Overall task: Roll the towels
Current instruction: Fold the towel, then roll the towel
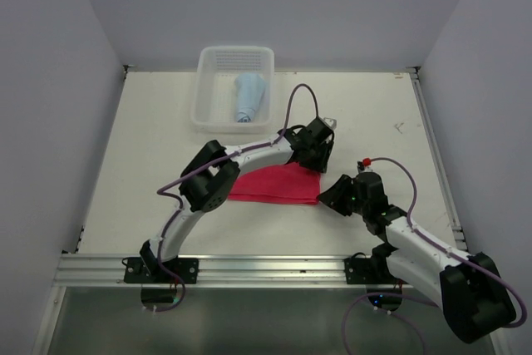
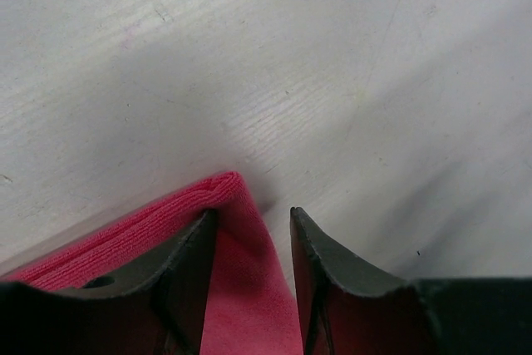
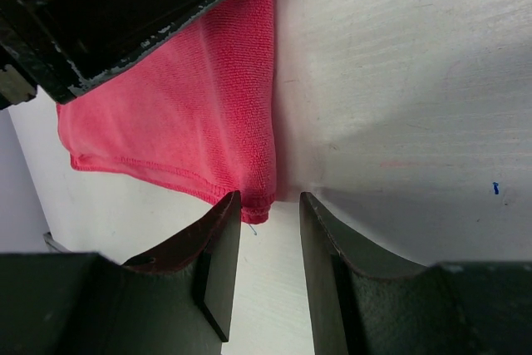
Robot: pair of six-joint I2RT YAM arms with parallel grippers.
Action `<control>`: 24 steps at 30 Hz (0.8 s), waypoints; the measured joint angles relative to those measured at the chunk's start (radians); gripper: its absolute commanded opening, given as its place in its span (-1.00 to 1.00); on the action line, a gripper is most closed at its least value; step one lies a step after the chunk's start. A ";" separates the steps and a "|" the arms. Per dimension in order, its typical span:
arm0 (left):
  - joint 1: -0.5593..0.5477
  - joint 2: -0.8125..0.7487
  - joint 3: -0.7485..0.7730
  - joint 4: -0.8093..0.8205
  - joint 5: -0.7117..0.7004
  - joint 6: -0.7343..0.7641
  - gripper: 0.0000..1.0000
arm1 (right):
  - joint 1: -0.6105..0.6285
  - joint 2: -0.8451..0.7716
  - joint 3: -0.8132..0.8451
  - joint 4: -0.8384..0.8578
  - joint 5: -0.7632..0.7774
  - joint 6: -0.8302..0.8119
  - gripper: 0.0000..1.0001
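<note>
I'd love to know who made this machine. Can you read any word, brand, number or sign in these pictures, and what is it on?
No readable text in any view.
left arm, right arm: no brand or label shows.
white mesh basket: no marking shows.
pink towel, blue towel: no tag or print shows.
table: one tiny blue mark, too small to read as any letter or sign.

Your left gripper [image 2: 253,215] has its fingers parted over the folded corner of the pink towel [image 2: 141,230]. The towel's edge runs up the gap, and a strip of bare white bench [image 2: 332,81] shows beside the right finger.
</note>
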 measured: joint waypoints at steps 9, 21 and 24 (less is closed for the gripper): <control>-0.020 0.026 0.050 -0.065 -0.083 0.002 -0.33 | 0.000 0.069 -0.006 0.058 -0.001 0.000 -0.23; -0.044 0.058 0.105 -0.135 -0.184 0.000 -1.00 | 0.000 0.077 -0.008 0.094 -0.003 -0.005 -0.23; -0.046 0.058 0.105 -0.135 -0.187 0.000 -1.00 | 0.000 0.077 -0.009 0.095 -0.003 -0.005 -0.22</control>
